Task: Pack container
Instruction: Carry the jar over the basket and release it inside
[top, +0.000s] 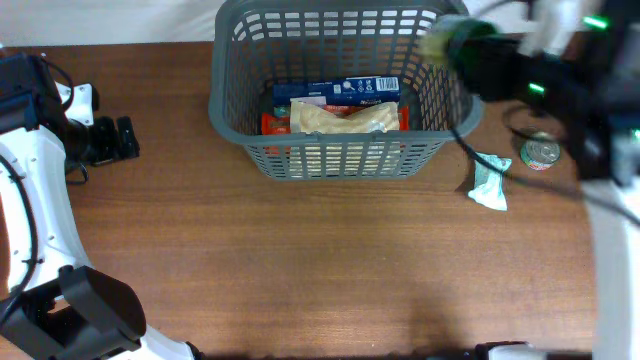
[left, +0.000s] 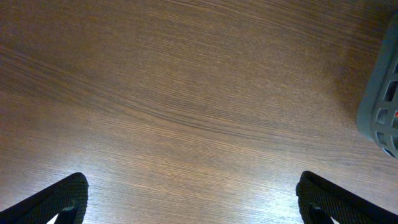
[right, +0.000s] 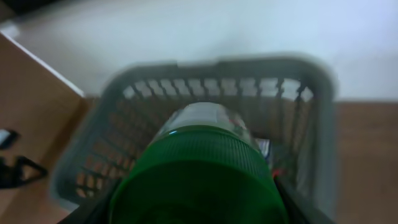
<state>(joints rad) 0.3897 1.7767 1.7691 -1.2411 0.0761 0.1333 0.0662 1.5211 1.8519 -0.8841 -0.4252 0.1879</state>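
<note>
- The container (top: 335, 160), a big grey slotted basket, stands on the worktop (top: 300, 270) at the far middle. A blue box (top: 345, 88), a pale bag (top: 345, 118) and a red packet (top: 268, 124) lie inside it.
- The right arm (top: 560, 85) hangs above the basket's far right corner. The right jaws grip a green-lidded jar (right: 199, 177), with a dark finger showing at each lower edge of the lid in the wrist view.
- The move turns on one thing: the basket's open mouth lies below the jar and to its left. Seen from the wrist, the lid faces the camera and the clear body points away, so the jar's long axis aims down into the basket, inside the far rim (right: 217, 65).
- To my eye the jar has to go down and a little left to get past the right wall. The overhead view is blurred there, so I cannot tell how much room it has over the rim.
- The left arm (top: 40, 190) is parked well off at the left. The left jaws are spread wide over bare wood and hold nothing, with only a corner of the basket at the right edge of their view.
- The right arm is plainly the nearer one. A tin can (top: 542, 152) and a pale green packet (top: 490, 183) wait on the worktop right of the basket.
</note>
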